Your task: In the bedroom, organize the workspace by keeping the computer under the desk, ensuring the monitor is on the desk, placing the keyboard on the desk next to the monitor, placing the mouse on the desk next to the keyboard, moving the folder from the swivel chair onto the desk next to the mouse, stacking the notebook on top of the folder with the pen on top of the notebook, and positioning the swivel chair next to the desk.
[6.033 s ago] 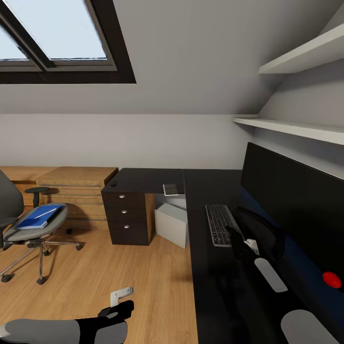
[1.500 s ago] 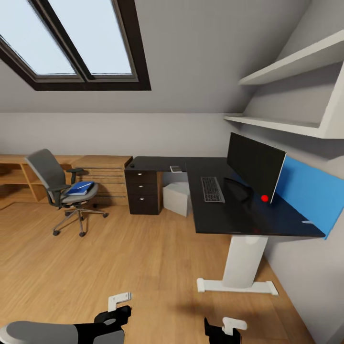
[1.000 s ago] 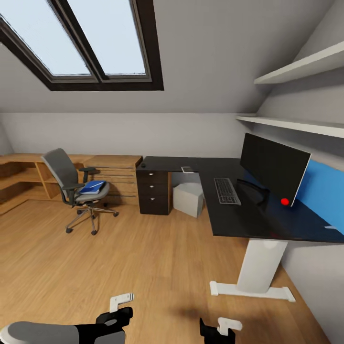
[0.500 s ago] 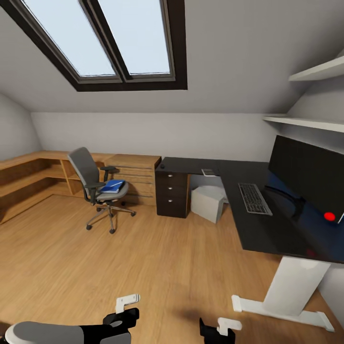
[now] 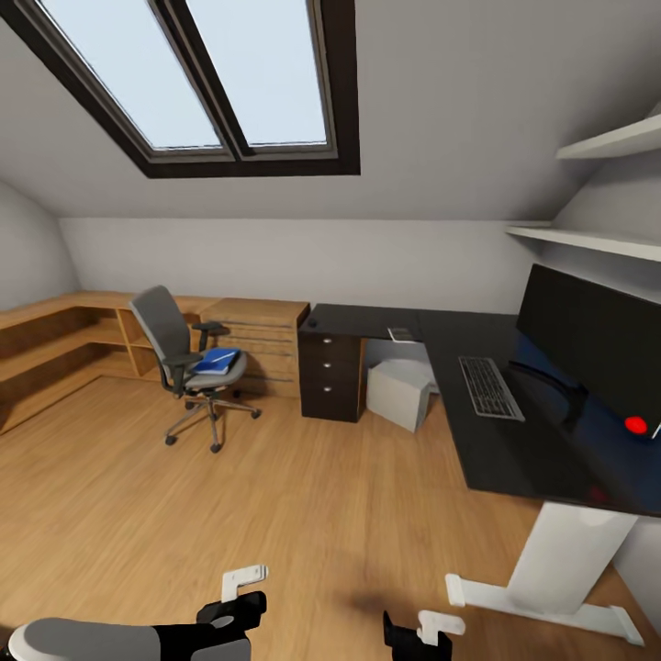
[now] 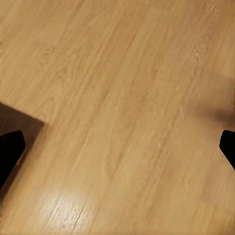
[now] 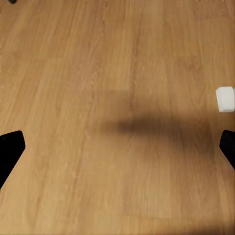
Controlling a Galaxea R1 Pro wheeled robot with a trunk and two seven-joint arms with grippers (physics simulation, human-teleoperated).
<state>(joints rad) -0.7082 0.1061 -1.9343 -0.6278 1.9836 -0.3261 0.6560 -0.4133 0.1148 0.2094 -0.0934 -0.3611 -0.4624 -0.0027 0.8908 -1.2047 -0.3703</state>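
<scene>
The bedroom's wood floor (image 5: 303, 496) spreads wide under the skylights (image 5: 229, 83); the swivel chair (image 5: 188, 367) stands well apart from the desk (image 5: 514, 441), near the light wooden drawer chest (image 5: 257, 330), with the blue folder (image 5: 216, 359) lying on its seat; on the black tabletop the keyboard (image 5: 489, 387) lies just beside the monitor (image 5: 592, 335), and a small pale item (image 5: 400, 333) rests near the corner, too small to identify; the computer (image 5: 399, 393) sits on the floor under the desk, beside the drawer unit (image 5: 330, 376); the left gripper (image 6: 117, 147) hangs over bare floor with its fingers (image 6: 10, 152) spread wide and empty; the right gripper (image 7: 117, 147) likewise, fingers (image 7: 10, 149) released, holding nothing.
</scene>
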